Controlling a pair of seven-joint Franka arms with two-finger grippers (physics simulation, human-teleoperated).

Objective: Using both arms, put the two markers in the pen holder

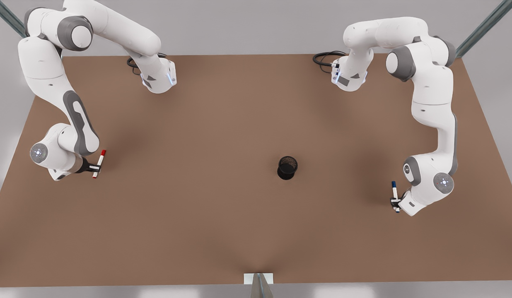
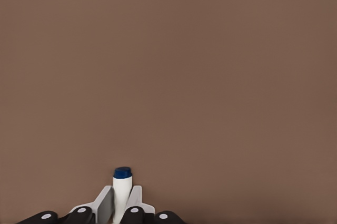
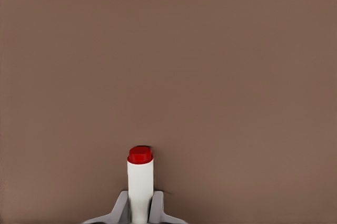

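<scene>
Holding phase: left gripper has its jaws closed on the blue marker at the front view's right; right gripper clamps the red marker opposite. Next, each must travel to the pen holder mid-tabletop, marker upright.

My arms are white with grey joint covers, black cables at the bases, black grippers.

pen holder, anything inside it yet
Nothing visible inside the pen holder: dark interior, its bottom too dark to tell. The red marker is in the right gripper, the blue marker in the left gripper, both far from it.
</scene>
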